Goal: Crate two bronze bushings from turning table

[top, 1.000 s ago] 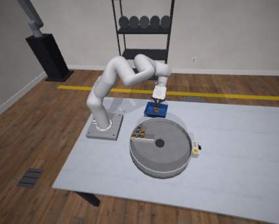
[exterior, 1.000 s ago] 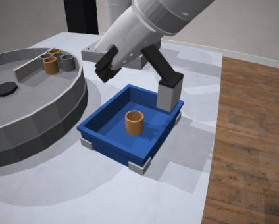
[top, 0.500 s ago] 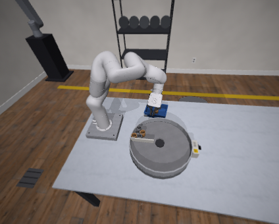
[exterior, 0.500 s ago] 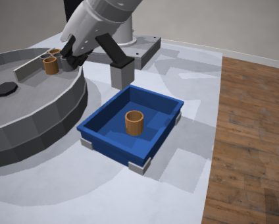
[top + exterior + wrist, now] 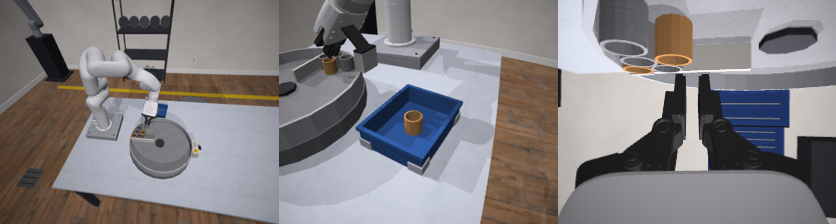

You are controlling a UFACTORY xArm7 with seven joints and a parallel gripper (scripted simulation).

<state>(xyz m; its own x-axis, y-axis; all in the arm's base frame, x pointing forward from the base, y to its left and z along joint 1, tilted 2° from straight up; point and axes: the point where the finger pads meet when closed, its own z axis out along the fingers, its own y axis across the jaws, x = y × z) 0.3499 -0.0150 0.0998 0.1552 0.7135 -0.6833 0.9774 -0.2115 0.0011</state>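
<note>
My gripper point(image 5: 147, 126) point(image 5: 331, 51) point(image 5: 692, 88) is partly open with nothing between the fingers. It hangs just above the cluster of bushings at the edge of the grey turning table point(image 5: 158, 170) point(image 5: 318, 107). In the cluster a bronze bushing point(image 5: 329, 66) point(image 5: 674, 39) stands upright right below the fingertips, beside a grey bushing point(image 5: 347, 62) point(image 5: 623, 27). A second bronze bushing point(image 5: 134, 134) point(image 5: 638, 70) stands behind them. The blue crate point(image 5: 162, 110) point(image 5: 387, 145) point(image 5: 753, 120) sits on the table top next to the turning table and holds one upright bronze bushing point(image 5: 413, 122).
A pale bar point(image 5: 143, 140) point(image 5: 306, 67) lies on the turning table beside the bushings, and a dark hub point(image 5: 160, 143) point(image 5: 286, 88) point(image 5: 789, 37) marks its centre. The arm's base plate point(image 5: 103, 133) point(image 5: 410, 53) stands behind the crate. A small control box point(image 5: 195, 149) sits at the turning table's right rim.
</note>
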